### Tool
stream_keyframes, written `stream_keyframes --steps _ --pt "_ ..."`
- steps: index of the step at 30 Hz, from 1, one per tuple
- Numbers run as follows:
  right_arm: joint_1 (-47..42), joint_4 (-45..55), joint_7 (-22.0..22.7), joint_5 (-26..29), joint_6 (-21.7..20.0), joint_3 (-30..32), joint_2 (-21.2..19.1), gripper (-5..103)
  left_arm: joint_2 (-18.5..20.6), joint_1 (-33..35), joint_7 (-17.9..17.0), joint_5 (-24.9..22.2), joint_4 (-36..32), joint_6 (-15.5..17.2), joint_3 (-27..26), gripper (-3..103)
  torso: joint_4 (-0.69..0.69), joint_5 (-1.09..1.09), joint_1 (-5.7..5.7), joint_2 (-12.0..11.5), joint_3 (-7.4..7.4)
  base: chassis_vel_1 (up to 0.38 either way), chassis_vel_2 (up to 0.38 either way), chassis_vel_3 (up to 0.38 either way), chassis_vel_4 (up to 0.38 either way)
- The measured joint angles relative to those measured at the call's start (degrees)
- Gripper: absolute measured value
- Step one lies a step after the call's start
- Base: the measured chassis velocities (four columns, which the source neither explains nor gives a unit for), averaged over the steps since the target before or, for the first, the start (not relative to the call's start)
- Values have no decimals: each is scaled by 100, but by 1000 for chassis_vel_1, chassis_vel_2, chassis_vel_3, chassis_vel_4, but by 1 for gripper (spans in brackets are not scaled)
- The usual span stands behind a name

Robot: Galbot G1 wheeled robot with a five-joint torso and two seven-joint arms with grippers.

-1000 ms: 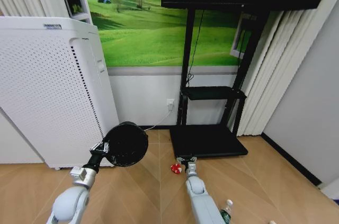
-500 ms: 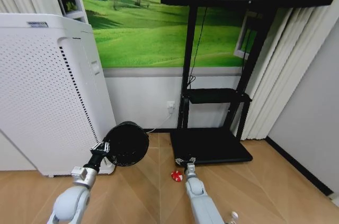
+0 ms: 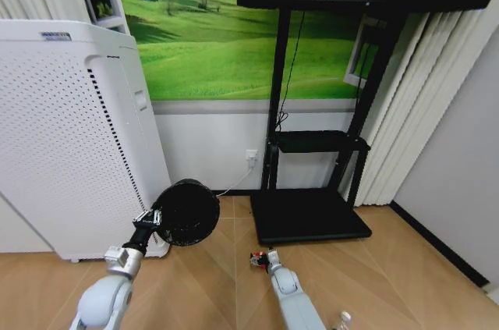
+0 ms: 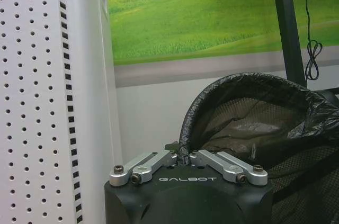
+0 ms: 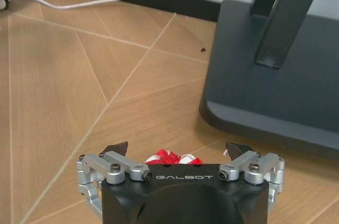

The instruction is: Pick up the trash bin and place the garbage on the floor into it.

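Note:
The trash bin (image 3: 187, 212), a black mesh basket lined with a black bag, hangs tilted above the floor with its mouth facing me. My left gripper (image 3: 150, 220) is shut on its rim (image 4: 184, 152). Low over the floor, my right gripper (image 3: 263, 257) stands open. A red-and-white wrapper (image 5: 172, 157) lies on the wood between its spread fingertips (image 5: 117, 148); in the head view the wrapper (image 3: 255, 258) peeks out just left of that gripper. A small bottle (image 3: 344, 319) lies near my right arm at the frame's bottom.
A tall white perforated cabinet (image 3: 70, 135) stands at left, close beside the bin. The black base of a screen stand (image 5: 275, 91) lies just beyond the right gripper. A white cable (image 5: 79, 5) runs along the skirting. Open wood floor lies to the right.
The head view stays nearly the same. My right gripper has dropped lower and now straddles the red-and-white wrapper. The left gripper and bin hold still.

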Motion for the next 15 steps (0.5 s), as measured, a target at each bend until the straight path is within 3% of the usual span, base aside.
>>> stream_keyframes --steps 10,15 --pt "123 -170 119 -133 -543 36 0 100 -38 -3 4 -1 -28 0 6 3 0 0 0 0 0 0 0 0 0" --pt "163 -277 158 -126 -573 36 0 100 -20 -4 8 -25 -42 0 -23 3 0 0 0 0 0 0 0 0 0"
